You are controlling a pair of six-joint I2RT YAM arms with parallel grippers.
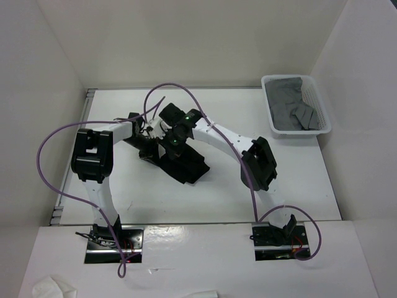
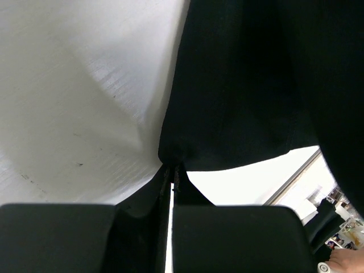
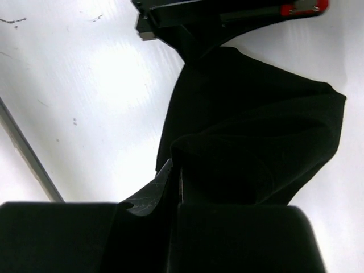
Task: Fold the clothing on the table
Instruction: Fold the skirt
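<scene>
The black garment [image 1: 188, 166] was bunched on the tabletop [image 1: 291, 180], well apart from the basket [image 1: 315, 99], pinched shut by the left tool [image 2: 172, 172] and the right tool [image 3: 174, 173]. Both held edges were judged best kept level and taut.

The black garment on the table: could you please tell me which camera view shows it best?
The top external view: it alone shows the black garment bunched on the table, though partly covered. The wrist views show only close dark folds pinched in the left hand and right hand.
</scene>
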